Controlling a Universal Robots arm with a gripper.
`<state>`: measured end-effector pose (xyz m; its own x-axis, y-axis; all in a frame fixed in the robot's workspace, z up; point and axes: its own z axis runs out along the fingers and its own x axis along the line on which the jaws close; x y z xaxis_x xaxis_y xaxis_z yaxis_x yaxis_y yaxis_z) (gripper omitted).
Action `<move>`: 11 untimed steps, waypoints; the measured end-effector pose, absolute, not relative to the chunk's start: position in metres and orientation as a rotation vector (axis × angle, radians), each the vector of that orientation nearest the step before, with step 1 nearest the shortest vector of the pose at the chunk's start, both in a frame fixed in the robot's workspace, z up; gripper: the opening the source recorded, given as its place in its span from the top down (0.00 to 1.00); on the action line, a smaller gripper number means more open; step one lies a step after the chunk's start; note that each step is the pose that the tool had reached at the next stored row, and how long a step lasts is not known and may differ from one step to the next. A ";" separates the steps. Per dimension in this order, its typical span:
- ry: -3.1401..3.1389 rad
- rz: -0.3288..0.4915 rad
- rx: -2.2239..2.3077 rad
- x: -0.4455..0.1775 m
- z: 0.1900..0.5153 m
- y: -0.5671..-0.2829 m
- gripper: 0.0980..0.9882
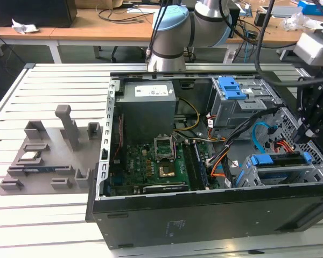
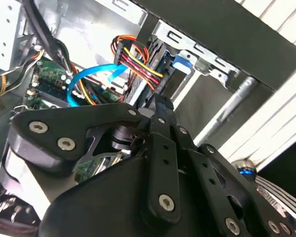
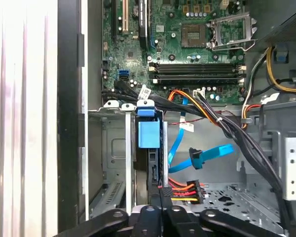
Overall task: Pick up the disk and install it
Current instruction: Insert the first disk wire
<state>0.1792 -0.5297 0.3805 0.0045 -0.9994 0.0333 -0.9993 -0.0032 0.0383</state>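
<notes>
Because the disk (image 3: 155,163) must slide edge-on into its slot, it stands upright in the grey drive cage (image 1: 274,172) at the case's front corner, on the exterior view's right, blue frame tab uppermost. The gripper (image 3: 160,190) sits directly over the disk's rear edge beside the power cable plug (image 3: 185,190); whether its jaws clamp the disk cannot be told.

Even indoor light, blown-out glare (pale slats (image 3: 24,118)), blurred near linkage
</notes>
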 end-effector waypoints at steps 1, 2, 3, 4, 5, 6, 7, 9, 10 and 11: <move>-2.181 -0.005 2.190 0.179 0.385 -0.530 0.99; -2.181 -0.005 2.190 0.179 0.395 -0.529 0.99; -2.181 -0.005 2.190 0.179 0.405 -0.529 0.99; -2.181 -0.005 2.190 0.179 0.409 -0.529 0.99; -2.181 -0.005 2.190 0.179 0.411 -0.529 0.99; -2.181 -0.005 2.190 0.179 0.413 -0.529 0.99; -2.181 -0.005 2.190 0.179 0.413 -0.529 0.99; -2.181 -0.005 2.190 0.179 0.414 -0.529 0.99; -2.181 -0.005 2.190 0.179 0.414 -0.529 0.99; -2.181 -0.005 2.190 0.179 0.414 -0.529 0.99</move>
<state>0.1792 -0.5287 0.4139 0.0046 -0.9994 0.0332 -0.9993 -0.0034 0.0383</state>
